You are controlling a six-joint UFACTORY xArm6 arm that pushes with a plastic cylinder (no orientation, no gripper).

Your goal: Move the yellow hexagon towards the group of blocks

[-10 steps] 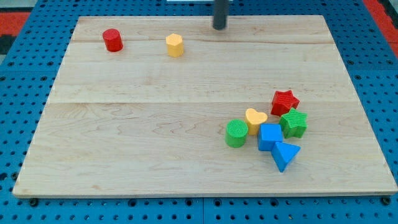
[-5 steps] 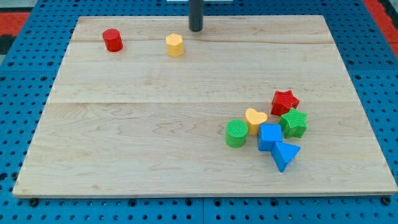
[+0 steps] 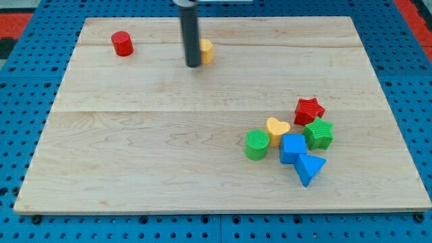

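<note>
The yellow hexagon sits near the view's top, left of centre, partly hidden behind my rod. My tip is on the board at the hexagon's left and slightly below it, touching or nearly touching it. The group of blocks lies at the lower right: a red star, a yellow heart, a green block, a green cylinder, a blue cube and a blue triangle.
A red cylinder stands alone at the upper left. The wooden board lies on a blue pegboard surface.
My rod has moved from the top edge leftward and down to the hexagon's left side. The hexagon has shifted a little to the right.
</note>
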